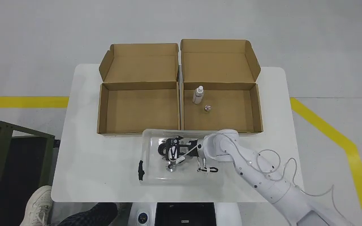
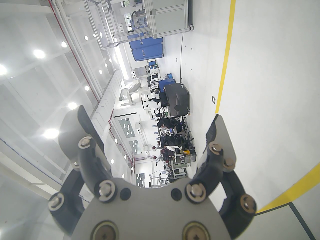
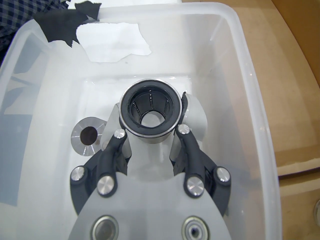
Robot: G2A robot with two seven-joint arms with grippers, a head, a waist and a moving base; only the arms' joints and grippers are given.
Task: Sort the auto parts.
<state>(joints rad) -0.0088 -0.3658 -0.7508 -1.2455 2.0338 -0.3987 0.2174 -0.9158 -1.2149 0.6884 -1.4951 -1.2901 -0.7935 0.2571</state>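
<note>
Top view: on the bench [image 1: 85, 169], two open boxes side by side toward the far edge; in the right box [image 1: 257, 113], a white bottle [image 1: 198, 94] and a small metal part [image 1: 207, 107] close to the wall shared with the left box [image 1: 102, 113]. Clear bin [image 1: 146, 164] at the near edge, black tape [image 1: 139, 170] on its left end. Right tool [image 1: 176, 153] down inside the bin, on an arm stretching from the near right corner

Left wrist view: left tool [image 2: 150, 116] spread wide, gripping nothing, aimed out across the room, a floor [image 2: 270, 76] with a yellow line [image 2: 226, 58] in view

Right wrist view: right tool [image 3: 151, 116] clamped on a bearing [image 3: 151, 101], a steel sleeve with a black end ring, inside the bin [image 3: 240, 51]. Flanged disc [image 3: 86, 136] flat on the bin floor just beside one finger. White label [image 3: 112, 41] and tape [image 3: 60, 23] on the bin wall beyond
</note>
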